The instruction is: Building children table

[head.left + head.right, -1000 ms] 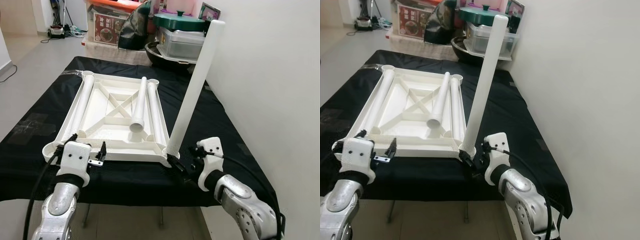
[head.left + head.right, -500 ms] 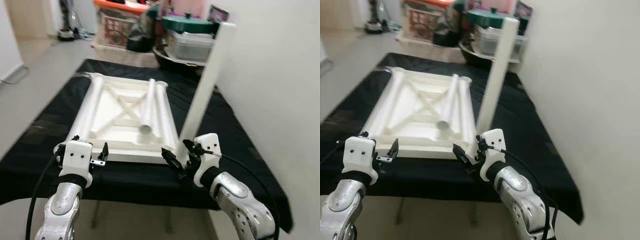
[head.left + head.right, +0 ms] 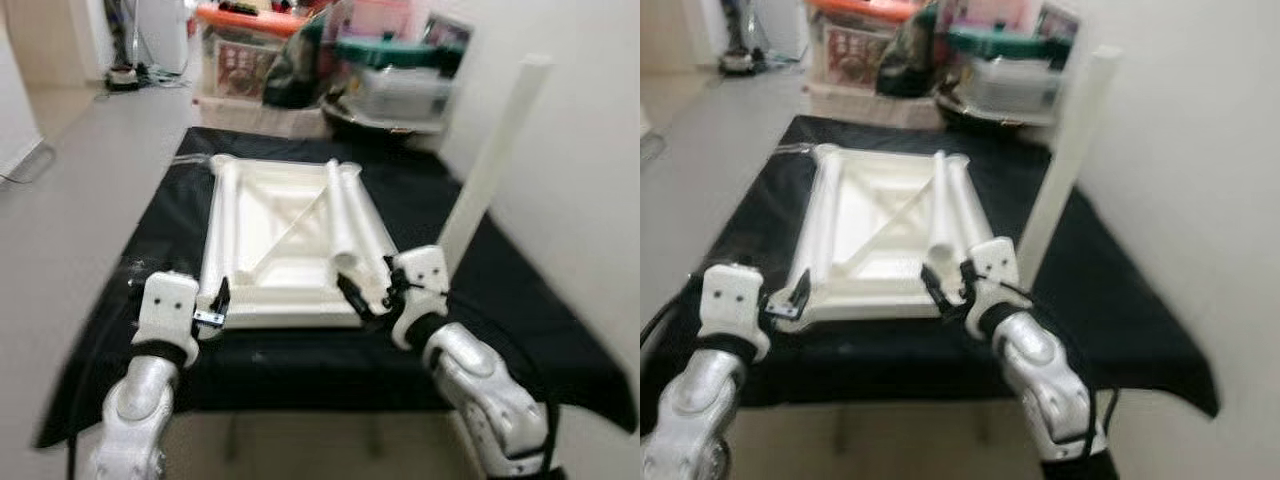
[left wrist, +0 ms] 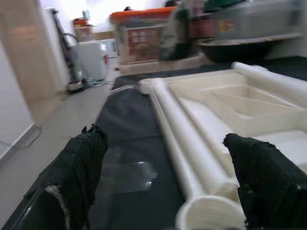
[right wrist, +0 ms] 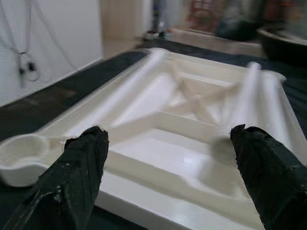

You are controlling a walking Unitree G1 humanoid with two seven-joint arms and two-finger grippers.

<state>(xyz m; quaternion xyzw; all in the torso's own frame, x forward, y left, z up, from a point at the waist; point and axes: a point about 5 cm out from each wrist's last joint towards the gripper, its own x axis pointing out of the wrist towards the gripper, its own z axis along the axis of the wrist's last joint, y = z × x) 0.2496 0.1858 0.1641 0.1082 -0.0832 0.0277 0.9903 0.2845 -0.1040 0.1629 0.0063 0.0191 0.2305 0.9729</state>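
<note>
Right pincer [image 3: 362, 296] now off the upright leg [image 3: 493, 163], fingers apart; left pincer [image 3: 215, 308] apart too

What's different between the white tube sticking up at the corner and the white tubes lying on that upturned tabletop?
The standing leg rises, leaning a little, from the near right corner of the white tabletop; the loose legs lie flat inside the tabletop, lengthwise. The standing leg looks fitted into place, while the loose legs just rest there, one with its open end toward the robot. All are plain white tubes of similar look. Both grippers, left and right, are open at the tabletop's near edge.
</note>
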